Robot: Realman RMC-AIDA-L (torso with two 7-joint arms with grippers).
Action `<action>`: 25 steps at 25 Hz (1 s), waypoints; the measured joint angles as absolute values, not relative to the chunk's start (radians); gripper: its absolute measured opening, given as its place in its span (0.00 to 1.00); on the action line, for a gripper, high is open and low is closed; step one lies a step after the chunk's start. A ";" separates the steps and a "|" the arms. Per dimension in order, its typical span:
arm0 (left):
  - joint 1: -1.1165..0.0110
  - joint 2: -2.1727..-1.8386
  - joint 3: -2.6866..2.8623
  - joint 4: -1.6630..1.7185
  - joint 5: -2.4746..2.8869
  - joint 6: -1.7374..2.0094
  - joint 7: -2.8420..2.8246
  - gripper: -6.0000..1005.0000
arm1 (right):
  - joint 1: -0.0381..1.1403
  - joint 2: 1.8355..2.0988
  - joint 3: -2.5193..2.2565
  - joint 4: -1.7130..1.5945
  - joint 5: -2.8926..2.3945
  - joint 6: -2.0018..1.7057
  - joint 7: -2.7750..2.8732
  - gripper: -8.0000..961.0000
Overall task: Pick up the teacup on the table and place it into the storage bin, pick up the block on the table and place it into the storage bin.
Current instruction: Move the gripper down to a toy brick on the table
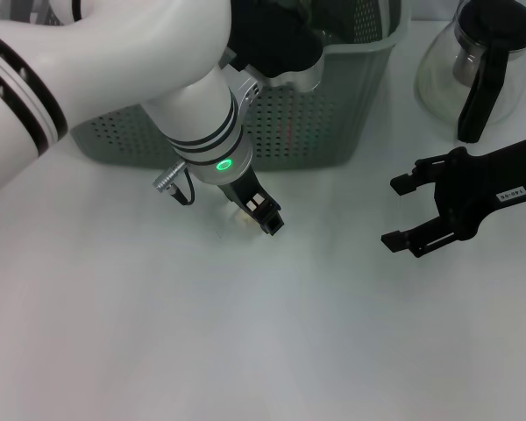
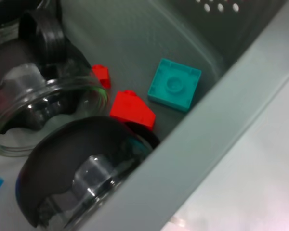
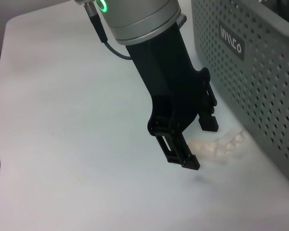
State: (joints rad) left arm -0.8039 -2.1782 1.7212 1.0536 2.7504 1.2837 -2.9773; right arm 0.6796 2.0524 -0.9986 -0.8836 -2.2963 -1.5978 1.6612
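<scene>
Head view: your left tool (image 1: 261, 213) hangs low over the surface (image 1: 245, 333) just before the storage bin (image 1: 307, 123); the right tool (image 1: 408, 210) rests spread, apart, near the coffee pot (image 1: 478, 66).
Left wrist view: a teal block (image 2: 175, 84), red blocks (image 2: 132, 109) and glassware (image 2: 43, 96) lie inside the bin.
Right wrist view: the left tool's fingers (image 3: 183, 156) stand parted over a pale block (image 3: 216, 146) on the surface, beside the bin wall.

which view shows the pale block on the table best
Right wrist view: the pale block lies on the table between the left hand's open fingers, beside the storage bin. The head view shows a sliver; the left wrist view another, at its bottom edge.
</scene>
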 joint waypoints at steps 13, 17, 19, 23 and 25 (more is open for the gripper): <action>-0.811 -2.178 1.721 1.026 2.750 1.271 -2.977 0.60 | 0.675 2.055 -0.997 -0.884 -2.296 -1.591 1.653 0.98; -0.811 -2.178 1.721 1.023 2.750 1.269 -2.977 0.52 | 0.674 2.056 -0.997 -0.884 -2.296 -1.591 1.653 0.98; -0.811 -2.178 1.720 1.023 2.750 1.269 -2.977 0.48 | 0.673 2.056 -0.997 -0.884 -2.296 -1.591 1.653 0.98; -0.812 -2.178 1.721 1.026 2.750 1.269 -2.977 0.28 | 0.673 2.056 -0.997 -0.884 -2.295 -1.591 1.653 0.98; -0.813 -2.178 1.721 1.025 2.750 1.270 -2.977 0.22 | 0.673 2.056 -0.997 -0.884 -2.294 -1.591 1.652 0.98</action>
